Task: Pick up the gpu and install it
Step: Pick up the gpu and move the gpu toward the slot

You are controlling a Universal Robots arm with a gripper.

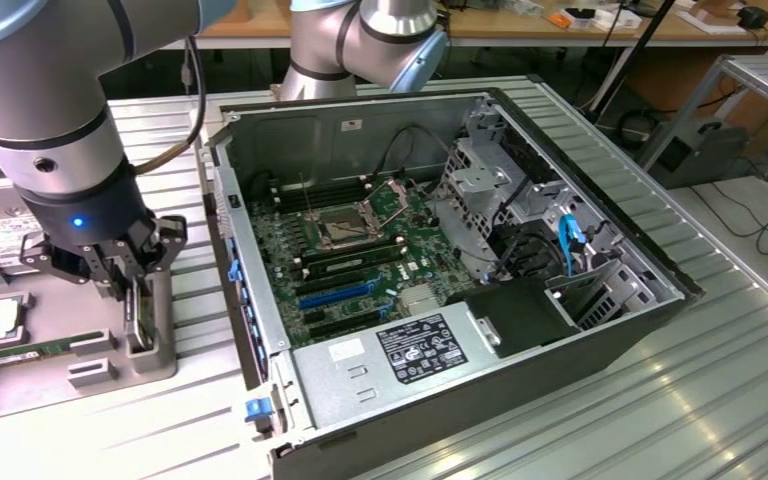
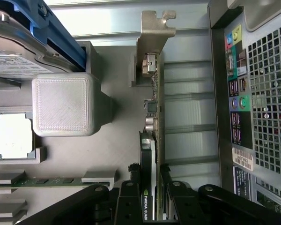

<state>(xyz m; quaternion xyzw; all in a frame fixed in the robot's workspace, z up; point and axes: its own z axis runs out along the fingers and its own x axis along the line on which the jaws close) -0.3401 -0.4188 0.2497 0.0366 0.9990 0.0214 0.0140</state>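
My exterior view looks steeply down on the open case and grey tray; my wrist view, close past the gripper, shares both.

Ribbed metal table, wooden desk behind

The gpu shows a green edge, silver bracket, seemingly black face; grey tray

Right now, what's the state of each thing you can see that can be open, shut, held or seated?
gripper: shut on the gpu.
gpu: upright on edge in the grey tray.
computer case: lying on its side, side panel off.
CPU socket: load plate raised.
processor: seated in its tray pocket.
memory stick: standing on its long edge in the tray.
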